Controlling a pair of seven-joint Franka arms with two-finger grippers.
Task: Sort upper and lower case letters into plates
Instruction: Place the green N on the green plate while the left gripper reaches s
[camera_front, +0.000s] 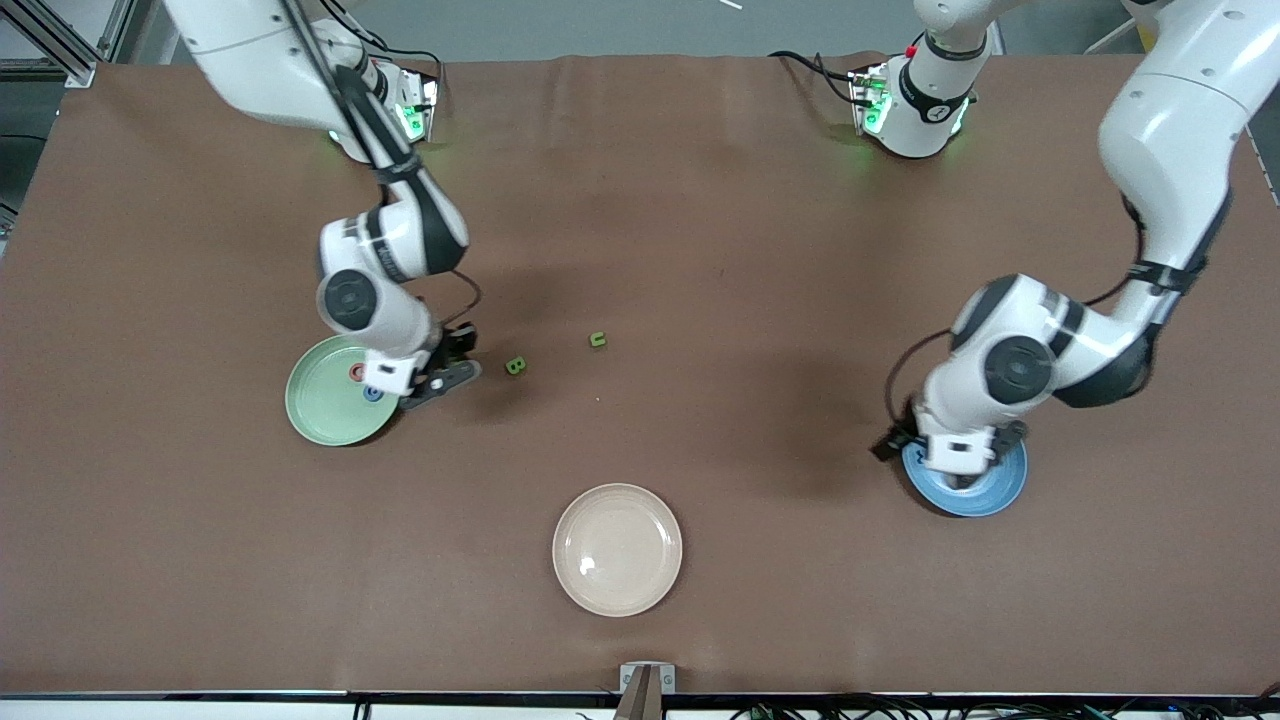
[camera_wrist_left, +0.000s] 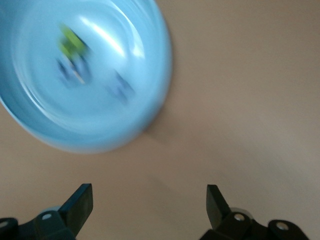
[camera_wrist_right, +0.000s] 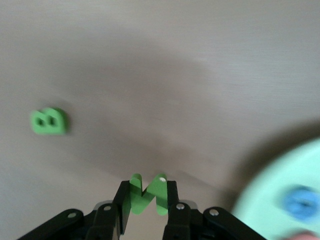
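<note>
While the right gripper (camera_wrist_right: 146, 189) pinches a green zigzag letter (camera_wrist_right: 149, 201), an M or a W, at its very fingertips, we see it hanging over the cloth at the three o'clock rim of the mint green plate (camera_front: 318, 418). That plate holds a pink-red piece (camera_front: 357, 372) and a blue piece (camera_front: 372, 393). We judge the shallow grip the main danger: a release short of the rim would drop the letter on the brown table (camera_front: 760, 260).

The left gripper (camera_wrist_left: 150, 197) stands spread wide and empty over the blue plate (camera_front: 1003, 490), where blurred green and blue pieces lie. A green B (camera_front: 516, 366) waits at three o'clock from the mint plate, with a green u (camera_front: 598, 340) at its two o'clock. Either could be misfiled, or land in the cream plate (camera_front: 662, 578) at six o'clock.
</note>
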